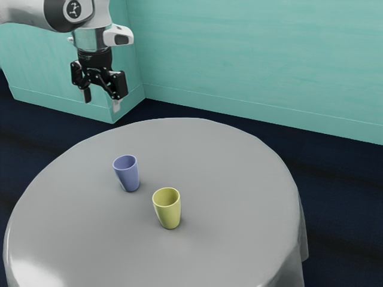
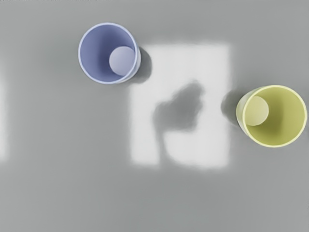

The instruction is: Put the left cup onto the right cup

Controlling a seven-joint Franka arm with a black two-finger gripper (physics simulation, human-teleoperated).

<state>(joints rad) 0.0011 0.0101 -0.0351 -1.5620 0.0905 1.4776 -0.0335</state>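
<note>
While the arm [image 1: 66, 12] hangs high up over the round grey worktop [image 1: 239, 179], its black jaws point down and stand wide apart with nothing between them. Two cups stand upright on the worktop with their mouths up, and both look empty. The blue cup [image 1: 126, 173] stands near the middle of the worktop, a bit toward the exterior view's left. The yellow cup [image 1: 166, 207] stands near it but not touching, a bit closer to the worktop's front edge and toward the exterior view's right. Neither cup is close to the rim of the worktop. In the wrist view, which looks straight down, the blue cup [image 2: 109, 53] and the yellow cup [image 2: 272, 116] have a gap of bare worktop [image 2: 63, 169] between them. A bright square patch of light [image 2: 212, 72] lies on the worktop between the two cups, and a dark shadow [image 2: 181, 108] sits in the middle of that patch. Behind the worktop there is a green wall [image 1: 269, 54] and a dark floor [image 1: 335, 179].
</note>
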